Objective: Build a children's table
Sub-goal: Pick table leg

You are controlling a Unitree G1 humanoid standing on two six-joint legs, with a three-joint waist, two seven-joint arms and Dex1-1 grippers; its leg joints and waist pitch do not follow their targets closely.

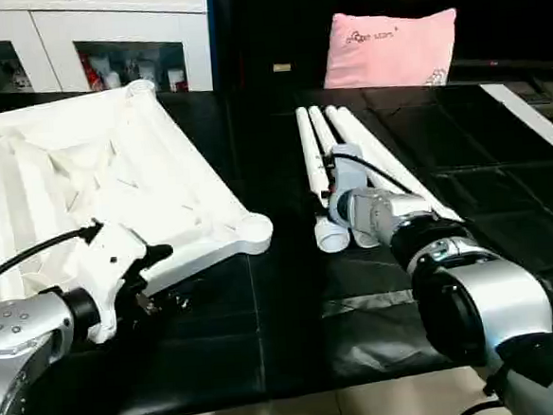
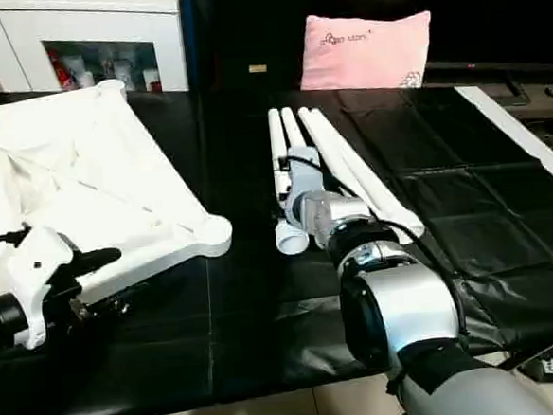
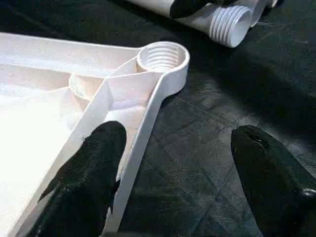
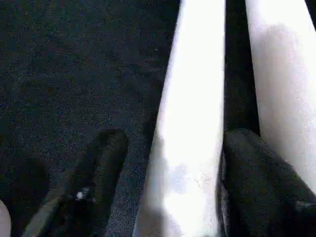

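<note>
The tabletop (image 1: 113, 181) lay upside down on the left part of the black worktop (image 1: 296, 349), ribbed underside up; its left portion ran out of the picture, so its full outline could not be seen. Its near right corner socket (image 1: 252, 230) pointed toward the middle of the worktop, and a far corner socket (image 1: 141, 87) sat close to the white cabinet (image 1: 103, 39) behind.

The left tool (image 3: 175, 173) stood wide open at the tabletop's near edge, just left of that near socket. In the left wrist view one black finger (image 3: 91, 173) rested over the white rim while the other finger (image 3: 269, 173) hung over bare black worktop, holding nothing.

The legs (image 1: 349, 155) lay side by side right of centre, running from near to far, threaded ends nearest. Their exact count was hard to make out, because the right tool (image 1: 336, 180) and its silver forearm covered the near parts of the bundle. In the right wrist view the right tool (image 4: 173, 187) had one leg (image 4: 192, 123) between its fingers: one finger sat against the leg's side, the other showed a dark gap, so a firm grip could not be confirmed.

A pink pillow (image 1: 389, 48) leaned at the far edge.
</note>
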